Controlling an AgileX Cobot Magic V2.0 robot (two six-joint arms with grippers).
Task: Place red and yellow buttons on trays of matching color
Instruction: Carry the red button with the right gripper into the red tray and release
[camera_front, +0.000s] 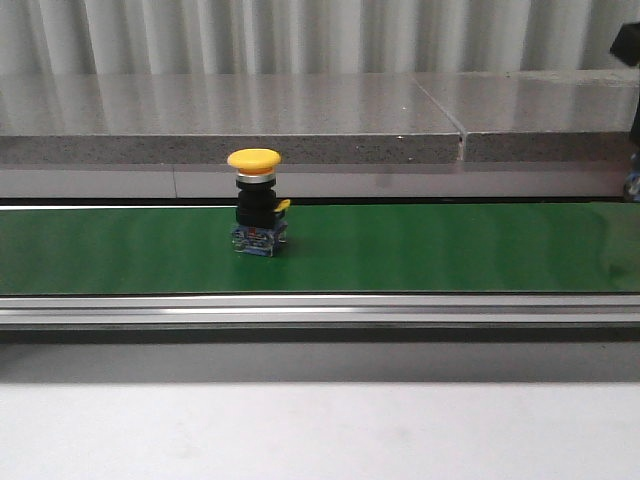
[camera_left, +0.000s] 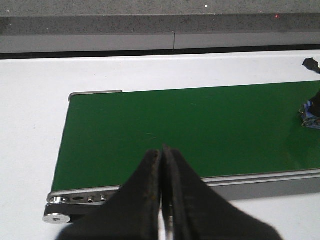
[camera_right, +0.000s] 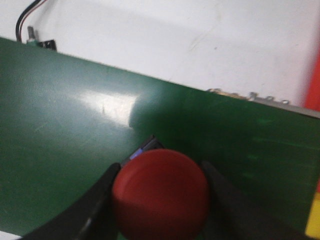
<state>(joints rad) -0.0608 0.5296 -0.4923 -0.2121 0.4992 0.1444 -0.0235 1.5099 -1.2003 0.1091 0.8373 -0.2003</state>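
Red button (camera_right: 160, 192) sits between the right claw (camera_right: 159, 200) fingers, apparently gripped above the green belt (camera_right: 65, 140); the upright yellow button (camera_front: 256, 205) stands well off beside the closed, empty left claw (camera_left: 162, 165)

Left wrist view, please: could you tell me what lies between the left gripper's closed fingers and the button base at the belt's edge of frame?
Only bare green conveyor belt lies between the left gripper and the blue-and-black button base; the left wrist view shows it.
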